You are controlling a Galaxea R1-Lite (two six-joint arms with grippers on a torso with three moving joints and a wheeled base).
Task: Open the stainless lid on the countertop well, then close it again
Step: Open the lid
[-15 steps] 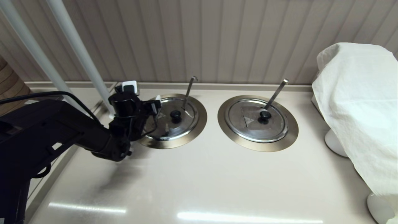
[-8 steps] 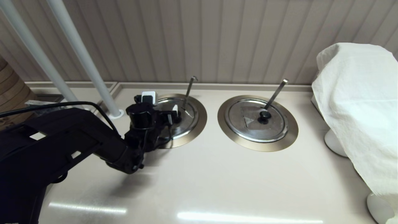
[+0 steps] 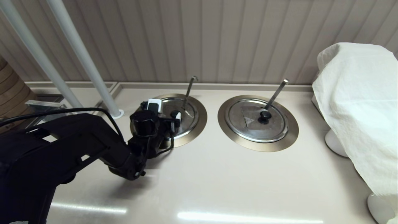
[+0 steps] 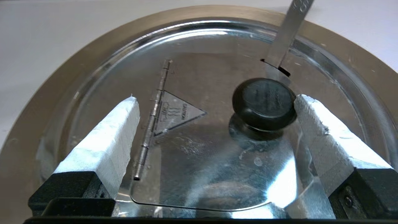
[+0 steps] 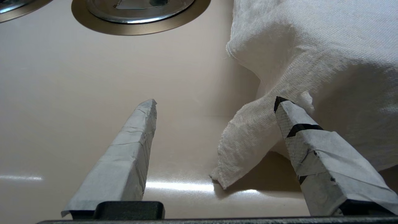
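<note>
So the left gripper (image 3: 166, 111) is hovering right over the stainless lid (image 3: 186, 119), with its taped white fingers (image 4: 105, 137) spread wide. One finger is sitting just beside the black knob (image 4: 264, 104), maybe touching it, and the other is well apart from the knob, over by the little triangular caution mark (image 4: 177, 113). Nothing is pinched yet.

The lid is sitting flat and closed in the countertop well (image 3: 199, 127), the one with the thin hook-tipped handle (image 3: 189, 90) poking up through the notch just behind the knob.

My guess on handling: it's thin polished steel, so I'm thinking light and stiff but really slippery, and the mirror surface is giving the fingers nothing to bite on. There's also what looks like a hinge line (image 4: 154, 112) running across beside the knob, so part of the lid may be folding rather than lifting off whole. The knob is the only sane place to be grabbing: round, matte black, mushroom-shaped with a narrower neck under the cap.

The ring around the lid is brushed bronze-toned metal, and the countertop (image 3: 217, 180) around that is smooth and glossy beige.

The right gripper (image 5: 214, 105) is parked well away from the knob, with its fingers spread too, hanging by the white cloth (image 5: 311, 46).
</note>
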